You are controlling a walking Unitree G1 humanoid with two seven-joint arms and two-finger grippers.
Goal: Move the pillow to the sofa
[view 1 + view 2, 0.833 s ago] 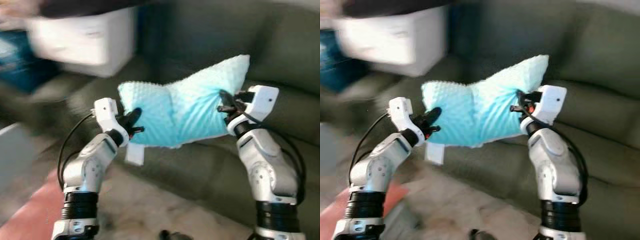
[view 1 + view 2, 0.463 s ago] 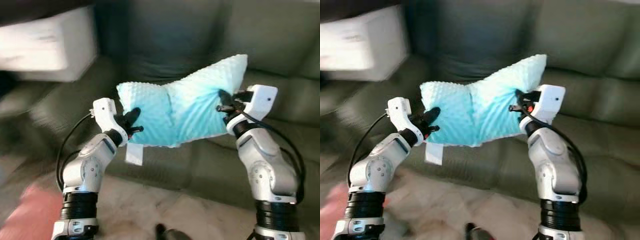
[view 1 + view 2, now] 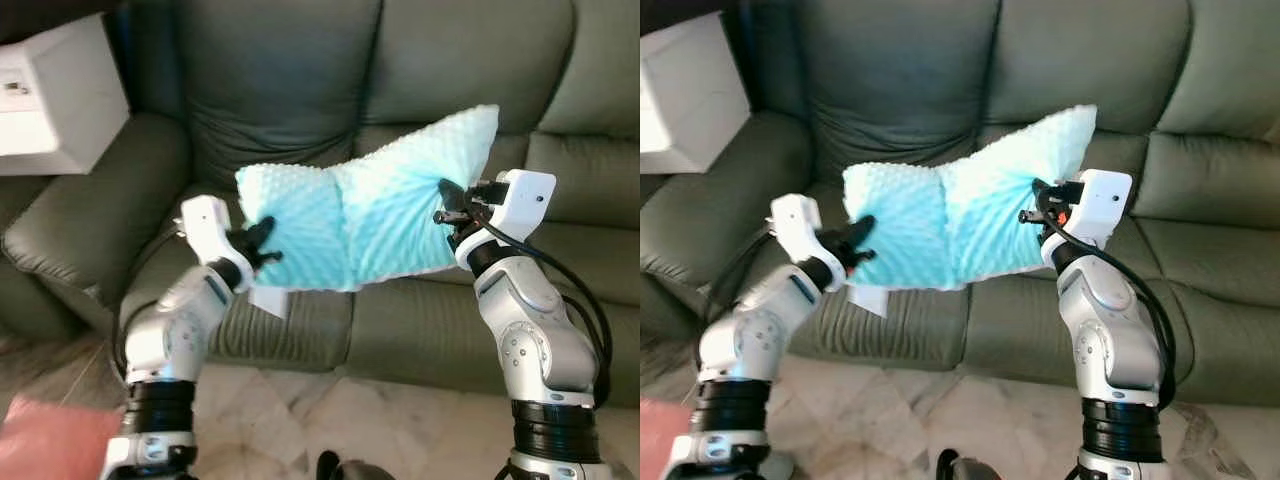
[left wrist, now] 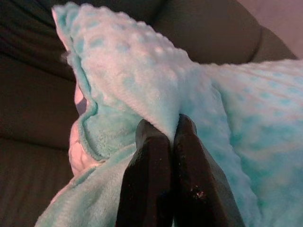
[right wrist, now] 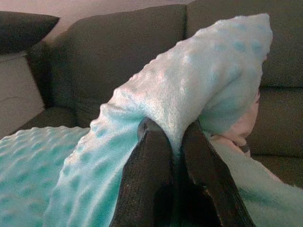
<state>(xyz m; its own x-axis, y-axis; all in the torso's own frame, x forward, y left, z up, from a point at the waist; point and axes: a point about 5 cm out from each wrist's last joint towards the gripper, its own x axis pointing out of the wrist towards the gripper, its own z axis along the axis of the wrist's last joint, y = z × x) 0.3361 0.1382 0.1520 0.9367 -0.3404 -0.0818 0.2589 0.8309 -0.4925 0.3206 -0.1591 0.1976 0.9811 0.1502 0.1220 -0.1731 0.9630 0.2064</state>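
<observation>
1. Left eye view: pillow (image 3: 365, 210), aqua and dotted, is held in the air in front of the sofa (image 3: 300, 90), above the seat's front edge and not touching it. Left gripper (image 3: 262, 248) pinches the lower left end, right gripper (image 3: 447, 213) pinches the right side. White box (image 3: 55, 95) sits by the sofa arm on the left. A pink patch (image 3: 50, 440) shows on the floor.
2. Right eye view: same scene. The pillow's long axis runs left to right, tilted, with the right corner pointing up toward the backrest and the left end lower. It folds in the middle. A white tag (image 3: 868, 298) hangs under the left end.
3. Left wrist view: fingers (image 4: 151, 179) pressed nearly together on a thin fold of fabric; the grip is on cover, not stuffing.
4. Right wrist view: fingers (image 5: 147, 175) closed on a fold near the raised corner, with a narrow gap filled by fabric.
5. Risk: both grips hold only pinched plush, so either could slip; if one lets go, the pillow would swing from the other.
6. Risk: releasing here, over the seat's front edge, could let it roll off to the floor. It probably needs carrying further over the seat first.
</observation>
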